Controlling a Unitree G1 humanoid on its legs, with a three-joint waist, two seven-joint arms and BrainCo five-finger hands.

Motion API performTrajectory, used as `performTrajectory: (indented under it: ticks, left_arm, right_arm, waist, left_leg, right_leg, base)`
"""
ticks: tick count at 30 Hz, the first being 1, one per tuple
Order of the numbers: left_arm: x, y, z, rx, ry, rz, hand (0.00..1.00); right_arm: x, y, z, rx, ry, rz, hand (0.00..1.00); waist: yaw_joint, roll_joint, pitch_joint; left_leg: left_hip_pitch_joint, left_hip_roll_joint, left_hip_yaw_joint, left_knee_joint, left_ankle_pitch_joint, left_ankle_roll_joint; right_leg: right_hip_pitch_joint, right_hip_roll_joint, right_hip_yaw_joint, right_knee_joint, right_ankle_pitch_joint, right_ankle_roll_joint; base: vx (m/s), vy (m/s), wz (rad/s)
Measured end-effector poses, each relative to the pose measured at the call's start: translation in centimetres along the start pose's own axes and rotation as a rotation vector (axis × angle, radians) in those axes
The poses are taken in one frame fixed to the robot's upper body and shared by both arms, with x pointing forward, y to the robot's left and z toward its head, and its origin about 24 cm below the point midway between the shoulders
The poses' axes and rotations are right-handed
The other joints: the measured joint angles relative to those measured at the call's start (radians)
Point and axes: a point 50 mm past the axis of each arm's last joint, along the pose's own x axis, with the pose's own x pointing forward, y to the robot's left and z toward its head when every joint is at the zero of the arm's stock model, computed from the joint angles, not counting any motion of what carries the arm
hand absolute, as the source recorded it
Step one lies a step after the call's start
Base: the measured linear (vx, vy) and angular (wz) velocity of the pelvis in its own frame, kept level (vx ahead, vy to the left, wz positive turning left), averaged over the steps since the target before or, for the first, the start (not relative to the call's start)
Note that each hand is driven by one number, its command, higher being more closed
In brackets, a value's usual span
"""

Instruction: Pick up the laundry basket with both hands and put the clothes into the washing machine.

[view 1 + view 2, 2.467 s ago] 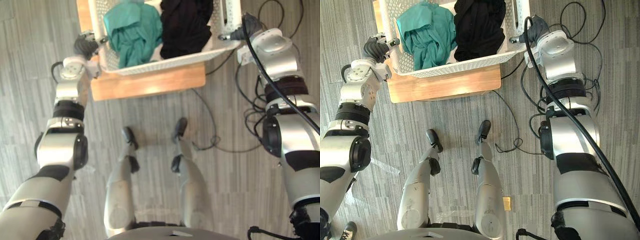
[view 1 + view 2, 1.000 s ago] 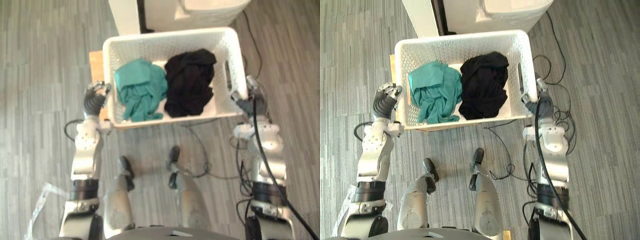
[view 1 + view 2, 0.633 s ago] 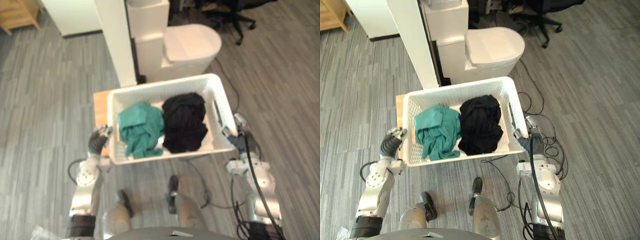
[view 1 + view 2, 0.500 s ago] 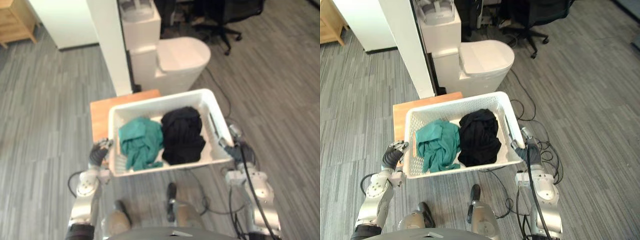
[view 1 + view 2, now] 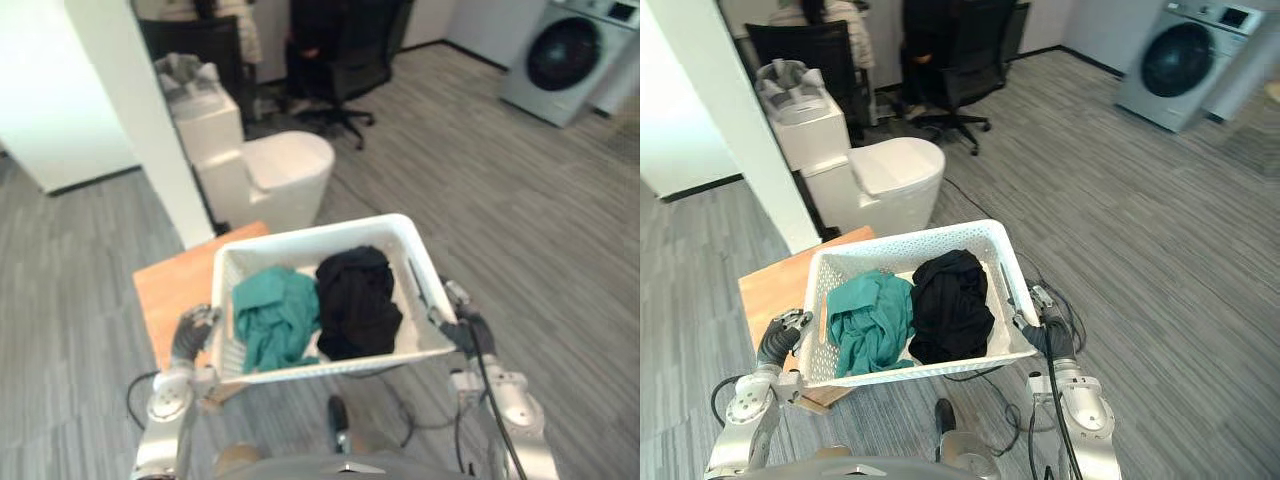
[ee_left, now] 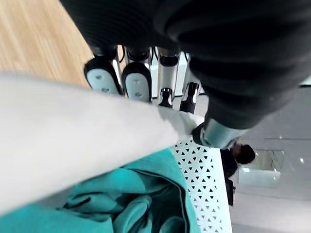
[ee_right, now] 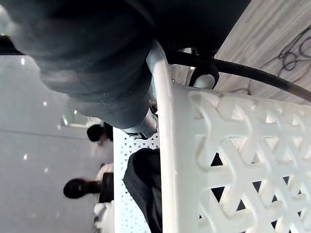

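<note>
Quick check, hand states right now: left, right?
Left hand: closed on the basket rim.
Right hand: closed on the basket's opposite side.

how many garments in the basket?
2. Crumpled teal cloth garment in the left half of the white perforated plastic laundry basket; crumpled black cloth garment in the right half. More may hide underneath.
</note>
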Motion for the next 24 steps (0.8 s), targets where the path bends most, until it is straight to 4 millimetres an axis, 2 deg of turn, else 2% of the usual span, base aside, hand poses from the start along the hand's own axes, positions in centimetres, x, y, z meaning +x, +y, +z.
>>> performTrajectory:
  ticks: [2, 4, 5, 6, 7, 8, 9, 10, 11, 12, 13, 14, 15, 16, 17, 19, 20, 21, 22, 23, 24]
  left_arm:
    - [0.0, -0.6, 1.6, -0.012, -0.071, -0.019, 1.0]
    - [0.3, -1.3, 3.3, -0.022, -0.146, -0.047, 1.0]
    - [0.8, -1.7, 4.2, -0.025, -0.18, -0.065, 1.0]
    - [1.1, -2.0, 4.5, -0.037, -0.193, -0.069, 1.0]
    - [1.5, -2.5, 5.2, -0.064, -0.22, -0.074, 1.0]
    - [1.5, -2.3, 5.4, -0.078, -0.231, -0.064, 1.0]
    - [1.5, -2.2, 5.4, -0.081, -0.229, -0.065, 1.0]
    - [1.5, -2.2, 5.2, -0.085, -0.221, -0.065, 1.0]
    - [1.4, -2.1, 5.0, -0.089, -0.215, -0.064, 1.0]
    - [1.4, -2.1, 5.0, -0.095, -0.216, -0.062, 1.0]
    - [1.4, -1.8, 5.1, -0.103, -0.221, -0.051, 1.0]
    - [1.5, -1.4, 5.0, -0.102, -0.217, -0.036, 1.0]
    - [1.6, -1.2, 4.9, -0.102, -0.21, -0.031, 1.0]
    - [1.7, -1.0, 4.4, -0.103, -0.19, -0.027, 1.0]
    - [1.9, -0.8, 4.2, -0.098, -0.179, -0.024, 1.0]
    - [2.2, -1.2, 2.9, -0.087, -0.117, -0.04, 1.0]
    - [2.2, -1.8, 2.2, -0.086, -0.086, -0.061, 1.0]
    - [2.4, -2.2, 2.2, -0.081, -0.081, -0.079, 1.0]
    - [2.4, -2.4, 2.3, -0.08, -0.086, -0.088, 1.0]
    - [2.6, -2.5, 2.6, -0.082, -0.095, -0.089, 1.0]
    - [2.6, -2.4, 2.5, -0.082, -0.094, -0.085, 1.0]
  right_arm:
    - [0.0, -0.3, 0.0, 0.005, -0.002, -0.029, 1.0]
    - [-0.2, -0.6, 0.0, 0.017, -0.002, -0.075, 1.0]
    - [-0.3, -0.8, 0.1, 0.029, -0.009, -0.109, 1.0]
    - [-0.2, -0.9, 0.3, 0.029, -0.018, -0.121, 1.0]
    - [0.2, -1.1, 0.6, 0.027, -0.034, -0.142, 1.0]
    - [0.5, -1.0, 0.9, 0.028, -0.046, -0.151, 1.0]
    - [0.5, -0.9, 0.8, 0.03, -0.046, -0.155, 1.0]
    - [0.6, -0.9, 0.6, 0.033, -0.036, -0.157, 1.0]
    - [0.7, -0.8, 0.4, 0.035, -0.029, -0.155, 1.0]
    - [0.9, -0.8, 0.3, 0.037, -0.027, -0.152, 1.0]
    - [1.7, -0.4, 0.3, 0.041, -0.027, -0.138, 1.0]
    - [2.6, 0.0, 0.2, 0.034, -0.024, -0.122, 1.0]
    - [2.9, 0.2, 0.1, 0.03, -0.017, -0.116, 1.0]
    - [3.1, 0.4, -0.1, 0.032, -0.007, -0.109, 1.0]
    - [3.2, 0.5, -0.2, 0.034, -0.004, -0.105, 1.0]
    - [2.9, 0.3, -0.8, 0.027, 0.029, -0.11, 1.0]
    - [2.4, -0.2, -1.2, 0.013, 0.049, -0.136, 1.0]
    - [2.2, -0.7, -1.3, 0.005, 0.051, -0.151, 1.0]
    - [2.2, -0.8, -1.2, 0.003, 0.048, -0.157, 1.0]
    - [2.2, -0.8, -1.2, 0.006, 0.047, -0.158, 1.0]
    - [2.2, -0.6, -1.2, 0.011, 0.049, -0.153, 1.0]
  waist:
    - [0.002, 0.0, 0.0]
    - [-0.001, 0.002, 0.001]
    - [-0.005, -0.004, 0.001]
    - [-0.006, 0.003, 0.004]
    - [0.004, 0.018, 0.017]
    - [0.001, 0.015, 0.021]
    - [0.0, 0.011, 0.024]
    - [-0.001, 0.003, 0.021]
    - [0.001, -0.003, 0.01]
    - [0.003, -0.004, 0.005]
    - [0.005, -0.006, 0.002]
    - [0.014, -0.008, -0.001]
    - [0.02, -0.011, -0.003]
    - [0.037, -0.019, -0.006]
    - [0.044, -0.023, -0.007]
    - [0.036, -0.009, -0.016]
    - [0.025, -0.018, -0.014]
    - [0.023, -0.02, -0.018]
    - [0.021, -0.019, -0.019]
    - [0.018, -0.022, -0.02]
    - [0.016, -0.031, -0.025]
  left_leg:
    - [-0.009, -0.019, 0.065, 0.002, -0.003, 0.014]
    - [-0.033, -0.025, 0.118, 0.047, -0.02, 0.04]
    - [-0.045, -0.039, 0.144, 0.06, -0.018, 0.058]
    - [-0.047, -0.041, 0.151, 0.037, -0.008, 0.074]
    - [-0.028, -0.024, 0.211, -0.027, 0.026, 0.096]
    - [0.005, -0.024, 0.27, -0.072, 0.05, 0.101]
    - [0.026, -0.026, 0.292, -0.085, 0.055, 0.1]
    - [0.056, -0.022, 0.347, -0.094, 0.056, 0.101]
    - [0.068, -0.012, 0.401, -0.096, 0.056, 0.101]
    - [0.075, -0.006, 0.423, -0.097, 0.056, 0.101]
    - [0.073, 0.016, 0.482, -0.09, 0.06, 0.093]
    - [0.064, 0.054, 0.546, -0.064, 0.062, 0.091]
    - [0.056, 0.08, 0.578, -0.04, 0.062, 0.091]
    - [0.043, 0.123, 0.611, 0.015, 0.059, 0.086]
    - [0.037, 0.143, 0.615, 0.041, 0.055, 0.08]
    - [0.043, 0.218, 0.602, 0.082, 0.069, 0.059]
    - [0.054, 0.257, 0.586, 0.097, 0.057, 0.01]
    - [0.061, 0.255, 0.569, 0.066, 0.042, -0.014]
    - [0.063, 0.254, 0.568, 0.043, 0.043, -0.015]
    - [0.085, 0.255, 0.577, -0.001, 0.078, -0.011]
    - [0.106, 0.259, 0.583, 0.001, 0.091, -0.029]
  right_leg:
    - [-0.036, -0.01, 0.067, -0.011, 0.037, 0.029]
    - [-0.075, -0.012, 0.108, -0.007, 0.058, 0.03]
    - [-0.097, -0.018, 0.109, -0.018, 0.05, -0.054]
    - [-0.103, -0.029, 0.056, -0.024, 0.008, -0.128]
    - [-0.155, -0.063, -0.121, 0.065, -0.099, -0.197]
    - [-0.215, -0.12, -0.284, 0.29, -0.159, -0.187]
    - [-0.217, -0.15, -0.341, 0.395, -0.198, -0.188]
    - [-0.186, -0.2, -0.434, 0.549, -0.285, -0.19]
    - [-0.133, -0.241, -0.507, 0.624, -0.378, -0.188]
    - [-0.107, -0.257, -0.534, 0.64, -0.411, -0.184]
    - [-0.056, -0.288, -0.578, 0.647, -0.461, -0.158]
    - [-0.014, -0.318, -0.609, 0.628, -0.481, -0.132]
    - [0.003, -0.336, -0.621, 0.603, -0.481, -0.127]
    - [0.029, -0.353, -0.628, 0.525, -0.463, -0.092]
    - [0.024, -0.331, -0.622, 0.497, -0.446, -0.027]
    - [0.035, -0.23, -0.573, 0.419, -0.433, -0.026]
    - [0.06, -0.175, -0.524, 0.366, -0.42, -0.034]
    - [0.062, -0.152, -0.494, 0.349, -0.407, -0.044]
    - [0.06, -0.134, -0.472, 0.338, -0.397, -0.053]
    - [0.059, -0.096, -0.432, 0.32, -0.384, -0.059]
    - [0.061, -0.083, -0.407, 0.309, -0.379, -0.059]
  base:
    - [-0.09, 0.12, -1.01]
    - [-0.14, 0.12, -0.88]
    - [-0.13, 0.079, -0.53]
    - [-0.19, 0.084, -0.95]
    - [-0.19, 0.05, -1.14]
    - [-0.17, 0.051, -1.21]
    - [-0.11, 0.041, -1.15]
    - [-0.11, 0.021, -1.14]
    - [-0.1, -0.023, -1.17]
    - [-0.06, -0.085, -1.26]
    - [0.0, -0.143, -1.52]
    - [-0.01, -0.16, -1.66]
    - [-0.02, -0.26, -1.82]
    - [-0.02, -0.267, -1.51]
    - [-0.01, -0.339, -1.79]
    - [0.04, -0.318, -1.5]
    - [0.04, -0.255, -1.3]
    - [0.02, -0.166, -1.2]
    - [0.0, -0.123, -1.15]
    - [0.03, -0.086, -1.09]
    - [0.05, -0.092, -1.27]
